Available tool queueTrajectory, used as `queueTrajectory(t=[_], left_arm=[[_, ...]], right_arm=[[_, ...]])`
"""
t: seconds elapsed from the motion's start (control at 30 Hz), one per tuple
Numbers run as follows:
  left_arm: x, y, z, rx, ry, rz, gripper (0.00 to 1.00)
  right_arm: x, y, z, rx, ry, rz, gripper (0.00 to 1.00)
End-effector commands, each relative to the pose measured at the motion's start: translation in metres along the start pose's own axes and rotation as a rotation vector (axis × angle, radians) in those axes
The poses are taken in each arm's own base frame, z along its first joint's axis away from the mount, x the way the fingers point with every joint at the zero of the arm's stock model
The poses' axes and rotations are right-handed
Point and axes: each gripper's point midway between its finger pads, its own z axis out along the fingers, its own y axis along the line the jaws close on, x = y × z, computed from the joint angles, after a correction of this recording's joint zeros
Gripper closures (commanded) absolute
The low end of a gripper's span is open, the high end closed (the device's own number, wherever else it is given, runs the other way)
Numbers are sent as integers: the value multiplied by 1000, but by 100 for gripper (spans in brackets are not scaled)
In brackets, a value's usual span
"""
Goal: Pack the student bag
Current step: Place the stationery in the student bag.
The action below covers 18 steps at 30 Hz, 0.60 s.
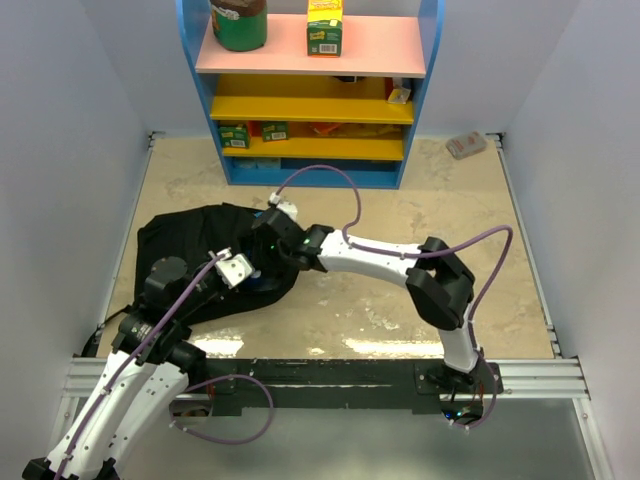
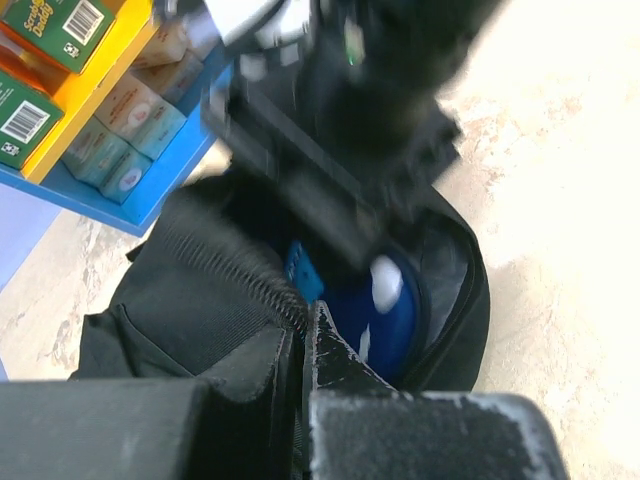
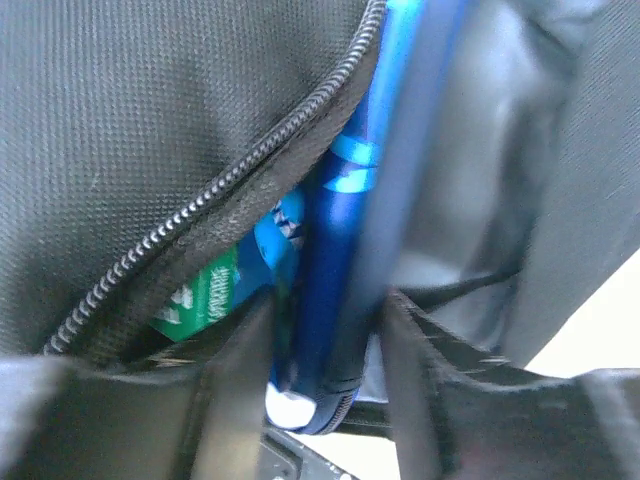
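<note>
The black student bag (image 1: 190,255) lies on the floor at the left, its zipped mouth pulled open. My left gripper (image 1: 238,270) is shut on the bag's zipper edge (image 2: 255,290) and holds the opening up; in the left wrist view its fingertips (image 2: 303,325) pinch the fabric. My right gripper (image 1: 266,244) reaches into the bag's mouth, opening around a blue pencil case (image 3: 345,230) that stands on edge between its fingers (image 3: 325,330). The case also shows inside the bag in the left wrist view (image 2: 390,310). A green book (image 3: 200,295) lies deeper inside.
A blue shelf unit (image 1: 310,100) with pink and yellow boards stands at the back, holding a green jar (image 1: 240,22), boxes and packets. A small packet (image 1: 466,145) lies at the back right corner. Pale walls enclose the marbled floor (image 1: 400,200).
</note>
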Motion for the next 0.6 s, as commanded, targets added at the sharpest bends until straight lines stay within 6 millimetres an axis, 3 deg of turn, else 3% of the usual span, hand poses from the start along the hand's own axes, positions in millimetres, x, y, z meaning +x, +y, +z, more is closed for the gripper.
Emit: queueTrajectory(t=[0.0, 0.1, 0.2, 0.27, 0.33, 0.37, 0.43, 0.47, 0.5, 0.57], left_arm=[[-69, 13, -49, -112, -307, 87, 100], [-67, 12, -49, -113, -304, 92, 100], [-66, 12, -49, -113, -297, 92, 100], [-65, 12, -49, -109, -296, 94, 100], [-65, 11, -48, -104, -294, 93, 100], [-65, 11, -48, -103, -292, 91, 100], [-68, 10, -49, -92, -298, 95, 100], [-67, 8, -49, -85, -296, 98, 100], [-66, 6, -50, -74, -292, 101, 100], [-66, 1, -50, -46, -294, 113, 100]], right_arm=[[28, 14, -6, 102, -49, -125, 47], [42, 11, -5, 92, -22, -155, 34], [36, 9, -23, 63, -48, -174, 26], [18, 19, -49, 20, -115, -192, 23], [9, 18, -61, -8, -164, -195, 25], [-5, 28, -84, -59, -213, -207, 25], [-11, 17, -95, -69, -273, -207, 29], [-25, 16, -112, -81, -333, -188, 30], [-31, -3, -113, -41, -351, -178, 32], [-46, -22, -117, -10, -378, -148, 35]])
